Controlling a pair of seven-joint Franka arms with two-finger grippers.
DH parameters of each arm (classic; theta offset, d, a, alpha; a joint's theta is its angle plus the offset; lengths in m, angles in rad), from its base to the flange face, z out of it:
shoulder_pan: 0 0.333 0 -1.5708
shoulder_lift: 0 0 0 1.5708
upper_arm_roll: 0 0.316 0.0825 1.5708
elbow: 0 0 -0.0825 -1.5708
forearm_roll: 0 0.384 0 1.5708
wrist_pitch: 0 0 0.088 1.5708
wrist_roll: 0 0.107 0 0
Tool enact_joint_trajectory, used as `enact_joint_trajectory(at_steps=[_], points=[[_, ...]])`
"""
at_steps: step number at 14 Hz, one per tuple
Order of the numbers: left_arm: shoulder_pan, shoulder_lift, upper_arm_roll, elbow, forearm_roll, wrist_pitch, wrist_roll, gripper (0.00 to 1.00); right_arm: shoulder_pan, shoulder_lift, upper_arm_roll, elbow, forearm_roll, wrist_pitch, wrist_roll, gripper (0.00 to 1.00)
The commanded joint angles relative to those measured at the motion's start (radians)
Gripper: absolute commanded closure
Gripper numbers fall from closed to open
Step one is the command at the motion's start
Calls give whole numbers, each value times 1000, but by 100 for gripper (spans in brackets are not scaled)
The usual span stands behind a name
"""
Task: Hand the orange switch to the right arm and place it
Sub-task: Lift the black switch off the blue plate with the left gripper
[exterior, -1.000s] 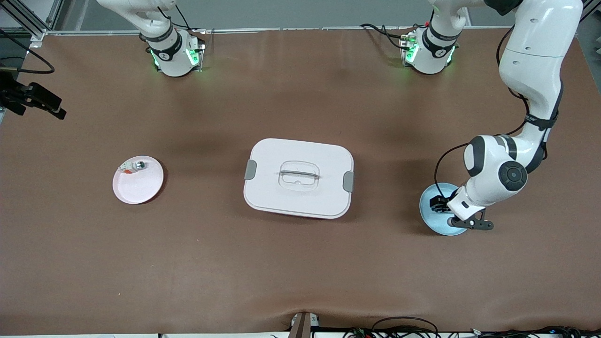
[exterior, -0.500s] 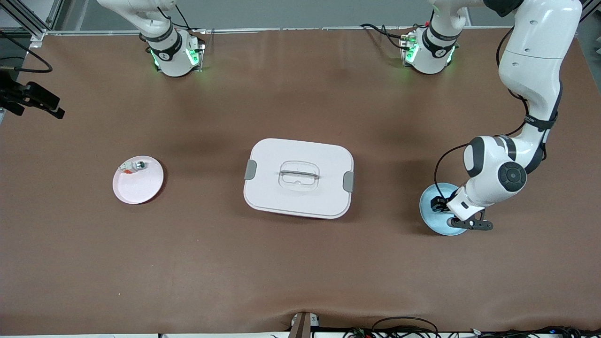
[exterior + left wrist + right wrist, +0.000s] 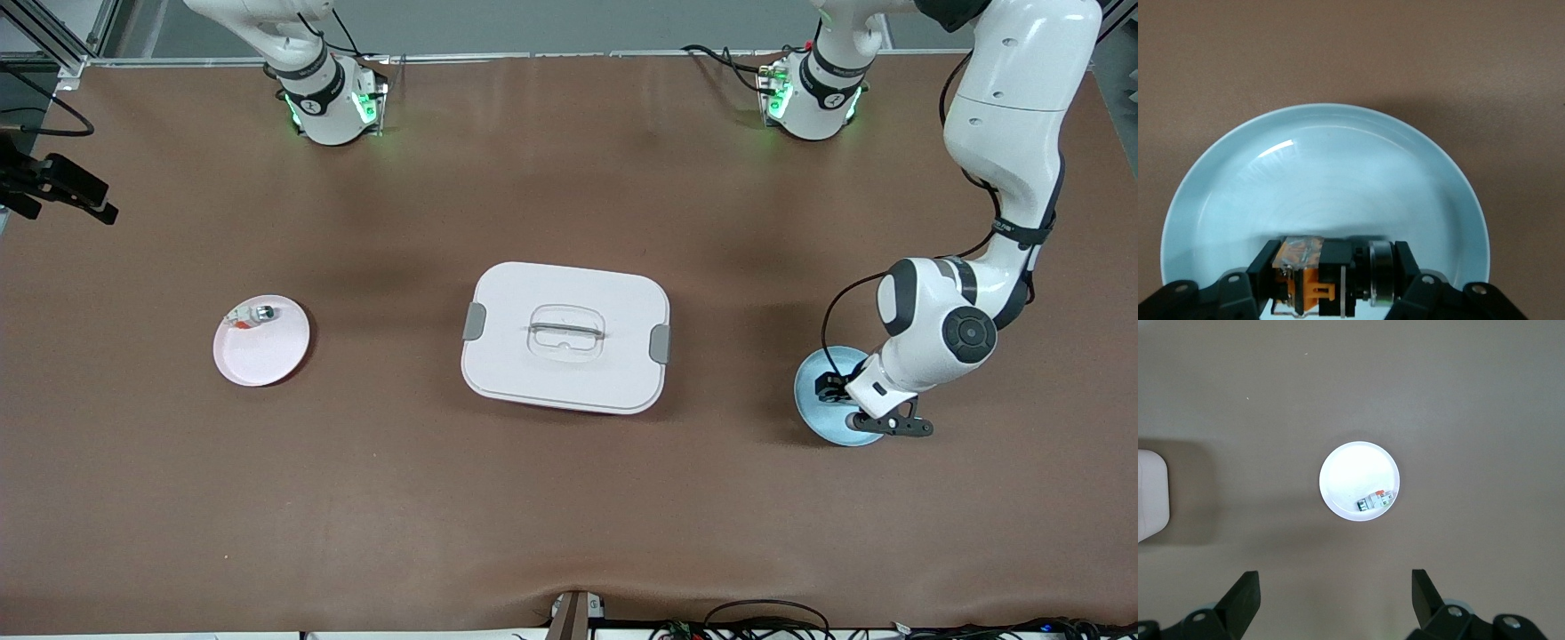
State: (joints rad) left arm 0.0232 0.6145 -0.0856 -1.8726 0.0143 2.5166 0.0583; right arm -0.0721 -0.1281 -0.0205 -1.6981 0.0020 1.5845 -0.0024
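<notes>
So the left gripper (image 3: 1335,283) is down in the light blue plate (image 3: 813,391) at the left arm's end of the brown surface (image 3: 569,498), and its fingers (image 3: 1265,267) are closed in on the orange switch (image 3: 1331,273), one finger pressed against each end of it. In the left wrist view you can see the switch pretty well: a black blocky body with orange bits and a clear label on one end, and a silvery ring on the other end. It sits in the plate near the middle; can't tell whether it's resting on the plate or lifted a hair off it. In the front view the left arm (image 3: 933,329) covers most of that, so only part of the plate shows. The right arm (image 3: 302,53) is just waiting, with its gripper (image 3: 1335,597) up high over the pink plate (image 3: 267,356) at the right arm's end of the surface, fingers (image 3: 1241,600) spread wide with nothing between them. That pink plate has a small silver-and-white part (image 3: 253,314) with a red bit lying at its rim, on the side farther from the front camera. Between the two plates, mid-surface, there's a white lidded box (image 3: 565,336) with grey latches at both ends and a clear handle set into the lid.
</notes>
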Motion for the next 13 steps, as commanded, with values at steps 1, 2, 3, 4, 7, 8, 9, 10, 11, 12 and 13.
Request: enact_joint_trajectory(at_steps=[1, 2, 3, 4, 7, 8, 9, 10, 11, 12, 13], points=[[0, -15, -2, 9, 4, -5, 14, 82, -17, -25, 10, -23, 18, -1, -7, 0], [0, -21, -5, 9, 4, -10, 12, 82, -18, -25, 10, -23, 18, -4, -7, 0], [0, -35, -14, 12, 4, -27, 11, 83, -17, -25, 10, -23, 18, -5, -5, 0], [1, -48, -16, 13, 4, -48, 9, 83, -17, -25, 10, -23, 18, -5, -5, 0], [1, -88, -17, 24, 4, -117, 9, 83, -17, -25, 10, -23, 18, -5, -7, 0], [1, -97, -17, 35, 4, -152, 6, 83, -17, -24, 10, -21, 18, -5, -7, 0], [1, -108, -17, 50, 4, -188, 6, 83, -17, -24, 10, -21, 18, -5, -7, 0], [1, -119, -17, 62, 4, -221, 6, 83, -17, -24, 10, -21, 18, -6, -7, 0], [0, -128, -17, 73, 4, -249, 3, 83, -17, -22, 10, -20, 18, -11, -7, 0], [-2, -136, -17, 82, 3, -274, 2, 83, -17, -22, 10, -20, 18, -11, -7, 0], [-2, -144, -17, 98, 4, -297, 2, 83, -18, -22, 10, -18, 18, -11, -7, 0]])
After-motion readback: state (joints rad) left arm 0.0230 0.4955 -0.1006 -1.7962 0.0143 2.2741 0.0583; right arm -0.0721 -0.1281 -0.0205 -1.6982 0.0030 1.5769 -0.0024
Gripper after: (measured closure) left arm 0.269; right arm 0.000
